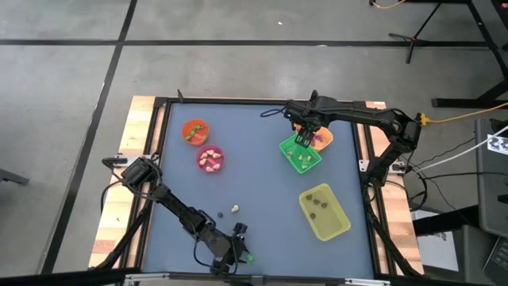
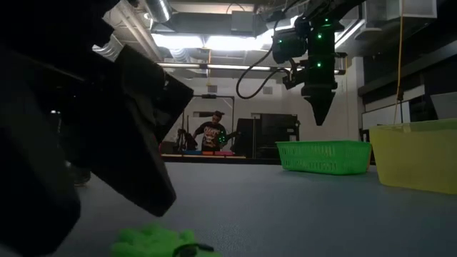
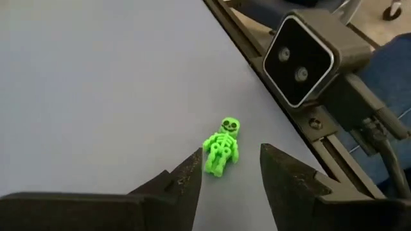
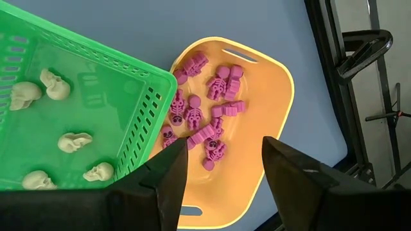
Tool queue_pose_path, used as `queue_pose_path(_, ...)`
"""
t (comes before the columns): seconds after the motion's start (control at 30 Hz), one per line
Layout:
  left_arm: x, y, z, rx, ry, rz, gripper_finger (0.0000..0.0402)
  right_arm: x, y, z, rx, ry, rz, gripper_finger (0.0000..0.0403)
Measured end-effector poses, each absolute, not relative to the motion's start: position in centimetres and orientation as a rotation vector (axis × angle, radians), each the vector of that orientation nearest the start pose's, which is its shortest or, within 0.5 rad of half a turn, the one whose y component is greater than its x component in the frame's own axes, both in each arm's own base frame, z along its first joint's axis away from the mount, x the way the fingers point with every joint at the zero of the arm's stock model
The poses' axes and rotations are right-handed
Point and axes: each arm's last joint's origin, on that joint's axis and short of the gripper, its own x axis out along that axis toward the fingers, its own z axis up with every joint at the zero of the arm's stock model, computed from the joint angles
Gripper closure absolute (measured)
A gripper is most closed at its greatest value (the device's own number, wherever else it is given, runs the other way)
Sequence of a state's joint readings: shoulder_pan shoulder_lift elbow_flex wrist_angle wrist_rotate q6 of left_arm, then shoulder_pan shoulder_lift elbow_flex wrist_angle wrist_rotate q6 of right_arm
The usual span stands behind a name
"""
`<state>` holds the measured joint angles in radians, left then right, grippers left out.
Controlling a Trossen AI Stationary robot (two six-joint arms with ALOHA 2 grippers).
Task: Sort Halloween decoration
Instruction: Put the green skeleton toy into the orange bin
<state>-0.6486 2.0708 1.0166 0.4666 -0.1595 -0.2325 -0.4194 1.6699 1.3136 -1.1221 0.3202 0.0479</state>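
You have a blue-grey surface (image 1: 254,183) in a wooden frame on a concrete floor; in the low view a person (image 2: 212,133) stands far back in the room under ceiling lights.

Count three trays toward the right edge: a green tray (image 1: 301,155), an orange tray (image 4: 257,128) partly under it, and a yellow tray (image 1: 325,212) nearer the front. Two cups sit toward the left edge: an orange cup (image 1: 194,131) and a pink cup (image 1: 210,159).

The green tray shows five cream skulls (image 4: 74,142) in the right wrist view, though its edge cuts the tray off. The orange tray holds a heap of pink skeletons (image 4: 212,122), overlapping too much for you to count. Dark trinkets (image 1: 319,201) in the yellow tray and the cups' contents are too small to number. Two loose trinkets (image 1: 235,209) lie near the front middle.

Your left gripper (image 3: 230,176) is at the front edge, fingers spread apart with a green skeleton (image 3: 221,147) lying flat on the surface between them, apparently untouched. Your right gripper (image 4: 221,170) hangs over the green and orange trays, fingers apart and holding nothing.
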Motion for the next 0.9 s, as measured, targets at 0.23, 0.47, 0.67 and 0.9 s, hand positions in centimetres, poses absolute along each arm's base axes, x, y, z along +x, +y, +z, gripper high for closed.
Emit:
queue_pose_path(0.23, 32.3, -23.8, 10.1, 0.029, 0.571, -0.434, 0.0260, 27.7, -13.3, 24.2, 0.131, 1.468, -0.655, 0.0205)
queue_pose_path(0.47, 32.4, -23.9, 10.3, 0.018, 0.548, -0.442, 0.0260, 28.1, -13.5, 24.3, 0.130, 1.418, -0.663, 0.0205)
queue_pose_path(0.67, 32.7, -23.5, 10.4, 0.012, 0.544, -0.433, 0.0260, 28.2, -13.6, 24.3, 0.129, 1.404, -0.665, 0.0205)
queue_pose_path(0.9, 33.7, -23.2, 8.7, -0.013, 0.510, -0.520, 0.0260, 28.2, -13.5, 24.3, 0.132, 1.404, -0.661, 0.0205)
